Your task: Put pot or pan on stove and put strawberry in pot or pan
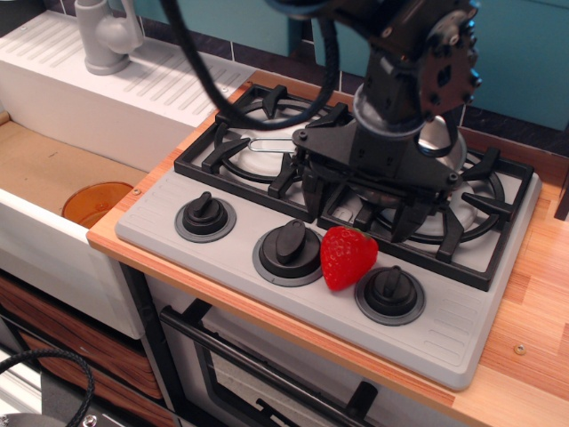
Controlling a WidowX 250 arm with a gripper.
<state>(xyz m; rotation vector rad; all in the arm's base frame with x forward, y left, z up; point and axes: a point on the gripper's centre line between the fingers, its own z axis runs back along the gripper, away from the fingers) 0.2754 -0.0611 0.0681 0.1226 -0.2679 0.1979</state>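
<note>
The shiny steel pot (442, 142) sits on the right burner of the grey stove (462, 325). Its wire-loop handle (271, 145) reaches left over the left burner. The pot is mostly hidden behind my arm. The red strawberry (347, 256) lies on the stove's front panel between the middle knob (288, 245) and the right knob (390, 289). My gripper (357, 206) is open and empty. It hangs just behind and above the strawberry, in front of the pot. Its black fingers (312, 189) are spread wide over the grate edge.
A white ribbed sink unit (142, 89) with a grey tap (107, 36) stands at the back left. An orange disc (96, 203) lies in the basin to the left. The wooden counter (533, 294) runs along the right. An oven door handle (258, 374) is below the stove.
</note>
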